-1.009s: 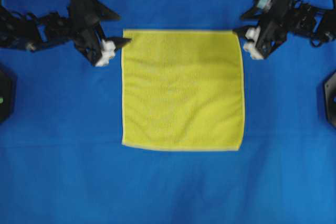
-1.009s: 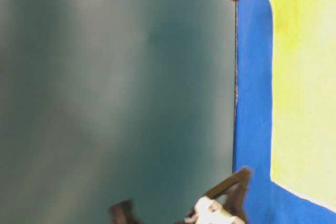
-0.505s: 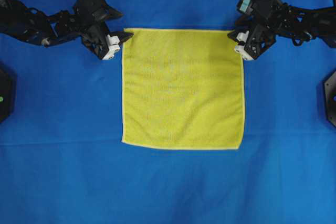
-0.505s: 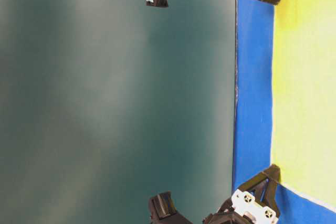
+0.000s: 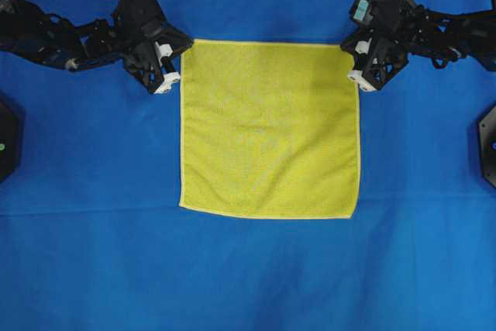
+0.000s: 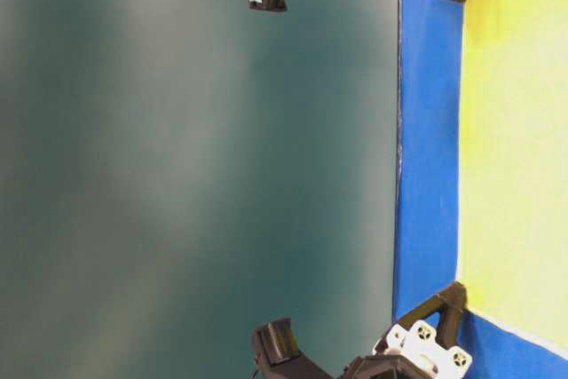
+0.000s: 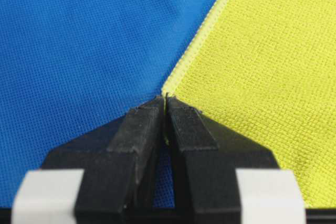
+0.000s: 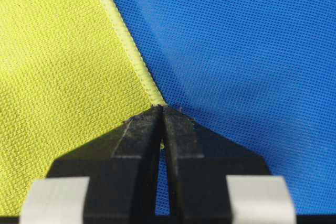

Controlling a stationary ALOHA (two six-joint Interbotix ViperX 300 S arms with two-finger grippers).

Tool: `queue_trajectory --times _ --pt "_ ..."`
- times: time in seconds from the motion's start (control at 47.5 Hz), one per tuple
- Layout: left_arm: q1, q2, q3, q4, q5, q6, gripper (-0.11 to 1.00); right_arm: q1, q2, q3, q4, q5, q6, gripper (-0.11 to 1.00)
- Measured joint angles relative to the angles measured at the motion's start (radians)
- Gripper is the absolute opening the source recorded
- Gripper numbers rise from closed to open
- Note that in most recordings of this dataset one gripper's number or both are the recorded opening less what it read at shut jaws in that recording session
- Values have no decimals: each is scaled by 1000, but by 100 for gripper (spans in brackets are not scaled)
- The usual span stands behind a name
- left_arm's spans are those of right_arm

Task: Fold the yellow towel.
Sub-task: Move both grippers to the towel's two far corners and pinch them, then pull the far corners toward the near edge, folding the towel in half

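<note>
Left gripper: jaws together, pinched on the upper left corner of the yellow towel. In the left wrist view the two black fingers meet at their tips right on the corner, the pale hem running away toward the upper right of the frame.

Right gripper: jaws together too, clamped on the towel's upper right corner. In the right wrist view its fingers close on the corner point, the hem leading off to the upper left.

Towel lies flat and square in the middle of the overhead frame, on the blue cloth covering the table. Both arms reach in from the upper corners of that view, left arm from upper left, right arm from upper right.
</note>
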Motion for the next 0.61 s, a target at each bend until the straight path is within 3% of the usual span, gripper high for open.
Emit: queue_trajectory --times 0.273,0.61 --pt "-6 -72 -8 0 83 6 2 0 -41 -5 0 11 6 1" --pt "-8 -170 -38 2 161 80 2 2 -170 2 0 74 11 1"
